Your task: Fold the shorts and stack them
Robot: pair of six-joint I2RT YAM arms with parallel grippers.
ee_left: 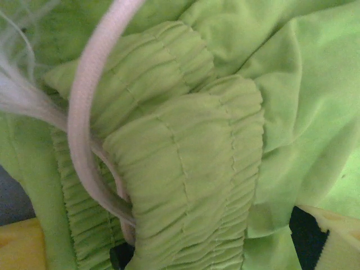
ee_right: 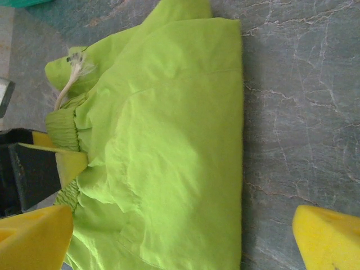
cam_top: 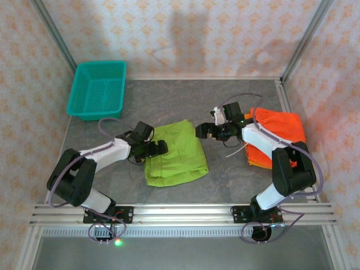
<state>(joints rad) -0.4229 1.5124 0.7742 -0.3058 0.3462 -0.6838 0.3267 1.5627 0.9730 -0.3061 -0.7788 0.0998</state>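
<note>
Green shorts (cam_top: pixel 175 153): lying roughly folded on the table (cam_top: pixel 236 169), between the two grippers, the gathered waist end towards the left one
Left gripper (cam_top: pixel 159 148): fingers spread wide, straddling the bunched elastic waistband (ee_left: pixel 185 169); the cloth sits loose between the pads (ee_left: pixel 19 247) and I'd say it is not pinched
Right gripper (cam_top: pixel 203 131): fingers also spread, nothing between them, hovering by the far corner of the green shorts with the smooth leg panel just below and ahead of it
Orange shorts (cam_top: pixel 279 132): in a heap behind the right gripper, partly under its arm; how many are in it I cannot tell
Drawstring (ee_left: pixel 84 112): a pale cord looping right in front of the left fingers, frayed at its end
Feel, I reckon: light, limp, thin cloth that will sag and slide on itself; nothing to break
Where to hold: the waistband is the thickest, firmest bit, so pinch there through both layers, clear of the cord; at the leg end take the hem corner, since a grab mid-panel would likely lift one layer alone
</note>
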